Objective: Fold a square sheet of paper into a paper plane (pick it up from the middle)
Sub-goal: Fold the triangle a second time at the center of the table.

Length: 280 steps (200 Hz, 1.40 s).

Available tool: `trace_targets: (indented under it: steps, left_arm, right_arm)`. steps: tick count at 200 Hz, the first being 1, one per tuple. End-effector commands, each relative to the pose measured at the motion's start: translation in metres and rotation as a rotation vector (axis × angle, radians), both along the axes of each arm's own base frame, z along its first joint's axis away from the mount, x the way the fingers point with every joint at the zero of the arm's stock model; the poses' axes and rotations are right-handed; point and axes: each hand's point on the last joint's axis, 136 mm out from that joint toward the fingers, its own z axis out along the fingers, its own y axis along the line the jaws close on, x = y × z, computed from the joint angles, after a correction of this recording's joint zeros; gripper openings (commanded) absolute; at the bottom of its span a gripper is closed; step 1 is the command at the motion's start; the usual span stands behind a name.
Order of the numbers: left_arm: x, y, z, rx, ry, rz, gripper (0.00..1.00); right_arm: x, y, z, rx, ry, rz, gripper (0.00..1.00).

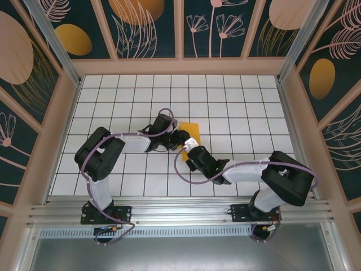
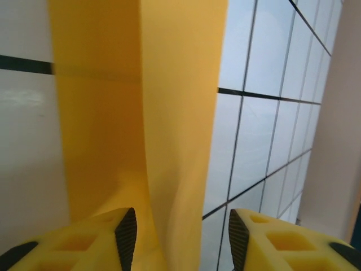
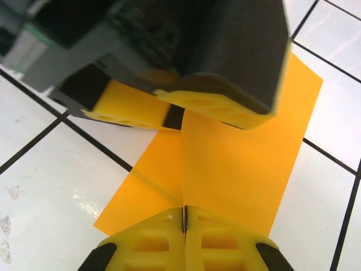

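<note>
Right pincer [image 3: 184,213] pinching thin orange-yellow sheet [image 3: 237,164], ridged lengthwise; left pincer [image 2: 182,228] parted.

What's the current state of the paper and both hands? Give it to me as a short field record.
paper: orange-yellow sheet, raised in a fold along its middle, the rest lying on the white tiled table
right hand: shut, pinching the sheet's near edge where the fold line ends
left hand: open, fingers on either side of the raised fold, not clamping it
arms: meeting over the table's middle
stage: first fold forming; no plane shape yet
</note>
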Motion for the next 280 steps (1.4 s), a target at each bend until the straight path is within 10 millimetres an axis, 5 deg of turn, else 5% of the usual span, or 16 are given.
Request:
trace_targets:
  steps: [1, 42, 83, 148, 209, 215, 280]
  left_arm:
    - [0.011, 0.022, 0.019, 0.07, -0.075, 0.079, 0.57]
    - [0.011, 0.06, 0.039, 0.154, -0.141, 0.205, 0.65]
    - [0.003, 0.076, 0.052, 0.16, -0.181, 0.248, 0.64]
    - [-0.012, 0.064, 0.038, 0.103, -0.137, 0.164, 0.38]
    - [-0.034, 0.003, 0.026, -0.015, -0.078, -0.075, 0.24]
    - [-0.037, 0.0, 0.013, 0.006, -0.051, -0.085, 0.21]
    - [-0.042, 0.0, -0.017, 0.07, -0.005, -0.067, 0.16]
  right_arm:
    - [0.007, 0.015, 0.022, 0.132, 0.054, -0.06, 0.0]
    - [0.019, 0.001, 0.025, 0.232, 0.18, -0.288, 0.0]
    - [0.018, -0.008, 0.033, 0.305, 0.251, -0.383, 0.0]
    - [0.014, -0.003, 0.044, 0.439, 0.309, -0.421, 0.0]
    - [0.001, 0.001, 0.014, 0.443, 0.412, -0.395, 0.0]
    - [0.001, 0.001, 0.012, 0.451, 0.42, -0.393, 0.0]
    - [-0.003, -0.008, 0.0, 0.526, 0.501, -0.386, 0.0]
